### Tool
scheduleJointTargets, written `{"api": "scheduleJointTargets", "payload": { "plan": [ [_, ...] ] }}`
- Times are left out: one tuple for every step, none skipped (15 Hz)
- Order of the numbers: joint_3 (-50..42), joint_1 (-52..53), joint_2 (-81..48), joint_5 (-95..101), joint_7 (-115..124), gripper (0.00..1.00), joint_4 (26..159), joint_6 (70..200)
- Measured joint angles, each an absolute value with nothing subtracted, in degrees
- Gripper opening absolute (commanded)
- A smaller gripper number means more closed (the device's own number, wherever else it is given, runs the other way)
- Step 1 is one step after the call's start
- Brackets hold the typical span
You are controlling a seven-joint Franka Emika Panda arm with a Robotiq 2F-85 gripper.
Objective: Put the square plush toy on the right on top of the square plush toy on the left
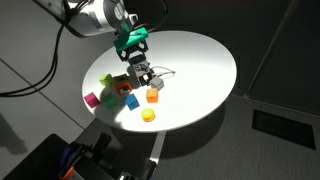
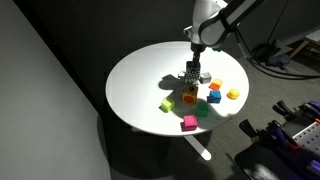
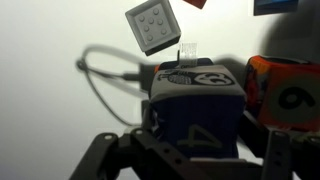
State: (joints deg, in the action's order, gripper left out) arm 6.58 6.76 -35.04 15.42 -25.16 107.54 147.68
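**Blue cube between my fingers, orange cube hard beside it**

My gripper hangs low over the middle of the round white table. In the wrist view its two fingers stand on either side of the blue plush cube, which has a large numeral on its dark blue top face and a white picture on its side. The fingers lie close along the cube's flanks. I cannot tell whether they are pressing on it or only bracketing it, nor whether it is lifted or resting on something.

Beside it is the orange plush cube. It sits just to the right of the blue one in the wrist view, so close that the two seem almost to touch. I judge the blue cube to be one of those the task is about. Whether its stacking is still to come or already done, I cannot tell.

The orange cube is cut off at the frame's right edge. A grey dotted cube lies farther off, and a thin cable loops at left. In the first exterior view my gripper partly hides the pair, but the second shows it plainly.
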Motion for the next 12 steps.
{"api": "scheduleJointTargets", "payload": {
  "plan": [
    [6.6, 6.8, -35.0, 15.4, -25.2, 1.00, 107.5, 147.7],
    [6.6, 6.8, -34.9, 15.4, -25.2, 1.00, 107.5, 147.7],
    [6.6, 6.8, -34.7, 15.4, -25.2, 1.00, 107.5, 147.7],
    [6.6, 6.8, -34.5, 15.4, -25.2, 1.00, 107.5, 147.7],
    [6.6, 6.7, -34.3, 15.4, -25.2, 1.00, 107.5, 147.7],
    [6.6, 6.7, -34.0, 15.4, -25.1, 1.00, 107.5, 147.7],
    [6.6, 6.7, -33.7, 15.4, -25.1, 1.00, 107.5, 147.7],
    [6.6, 6.7, -33.3, 15.3, -25.1, 1.00, 107.5, 147.7],
    [6.6, 6.7, -32.9, 15.3, -25.1, 1.00, 107.6, 147.7],
    [6.7, 6.6, -32.5, 15.3, -25.1, 1.00, 107.6, 147.7],
    [6.7, 6.5, -32.0, 15.1, -24.8, 1.00, 107.6, 147.7],
    [6.7, 6.4, -31.6, 15.0, -24.5, 1.00, 107.7, 147.6]
  ]
}}
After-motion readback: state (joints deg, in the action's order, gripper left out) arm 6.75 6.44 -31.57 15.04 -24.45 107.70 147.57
